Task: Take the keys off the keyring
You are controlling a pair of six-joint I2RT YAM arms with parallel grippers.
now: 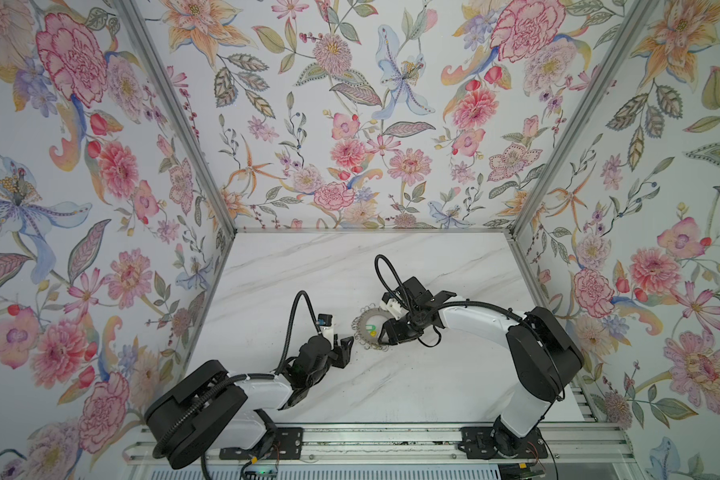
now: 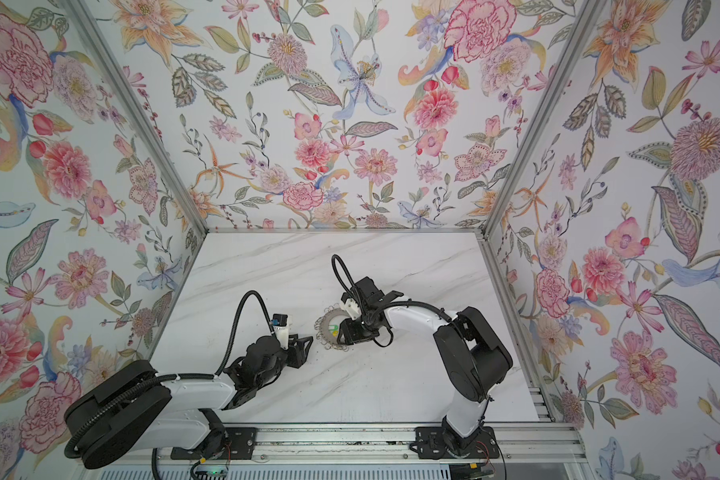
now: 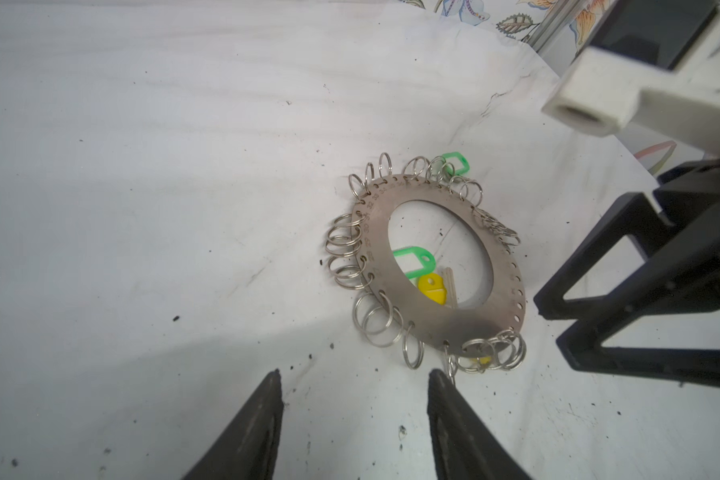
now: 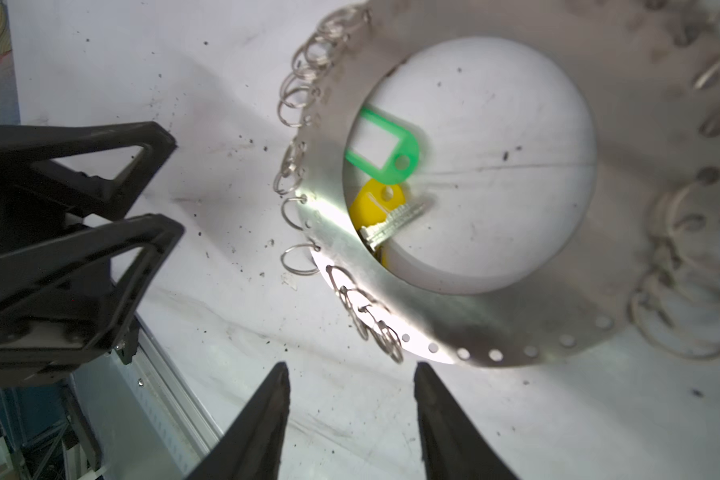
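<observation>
The keyring (image 1: 364,322) (image 2: 324,328) is a grey metal disc fringed with wire loops, lying on the white marble table between both grippers. Through its centre hole show the keys: a silver key (image 4: 395,220) with a yellow tag (image 3: 431,286) (image 4: 368,205), and a green tag (image 3: 414,259) (image 4: 381,145). Another green tag (image 3: 456,162) pokes out at the far rim. My left gripper (image 1: 346,347) (image 3: 354,374) stands open just short of the disc's left edge (image 3: 445,328). My right gripper (image 1: 385,336) (image 4: 350,368) is open by the right edge (image 4: 516,332), empty.
Floral walls close the table (image 1: 350,386) at the back and both sides. An aluminium rail (image 1: 371,440) with both arm bases runs along the front. Dark specks dot the table top around the disc.
</observation>
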